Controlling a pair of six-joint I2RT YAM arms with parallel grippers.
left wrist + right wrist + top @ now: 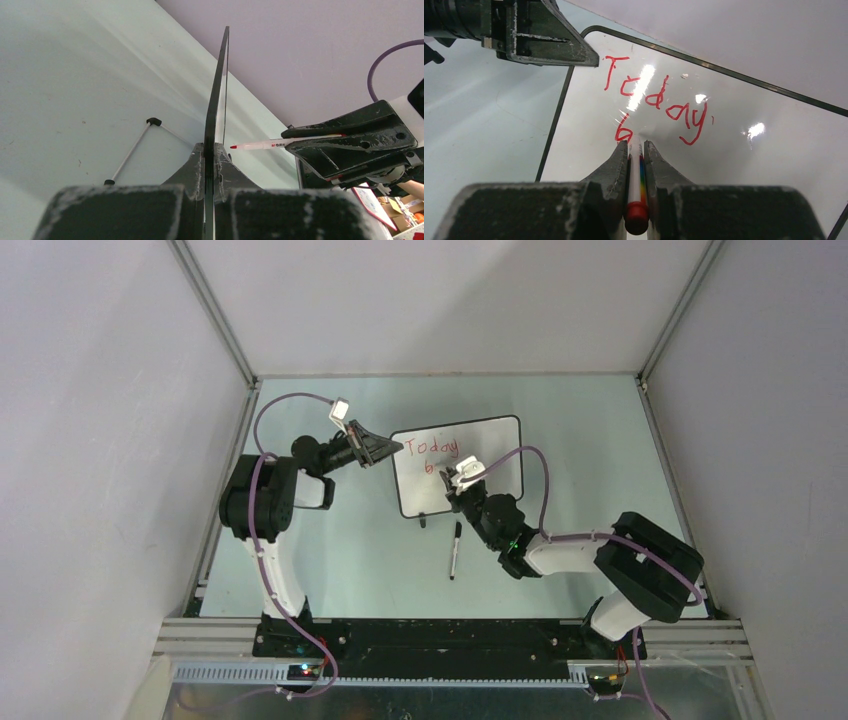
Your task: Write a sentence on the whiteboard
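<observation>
Whiteboard (500,440), mid-table, clamped at its left edge by the left gripper (385,448); right gripper (636,145), pinching a red marker (636,182), has the sentence (656,102) at "Today b", probably next needing steady tip contact rightward.

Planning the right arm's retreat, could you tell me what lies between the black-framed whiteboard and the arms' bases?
A slim white pen with black ends lies on the green table there, seen in the top view.

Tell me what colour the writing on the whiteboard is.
The writing is red, clearest in the right wrist view.
</observation>
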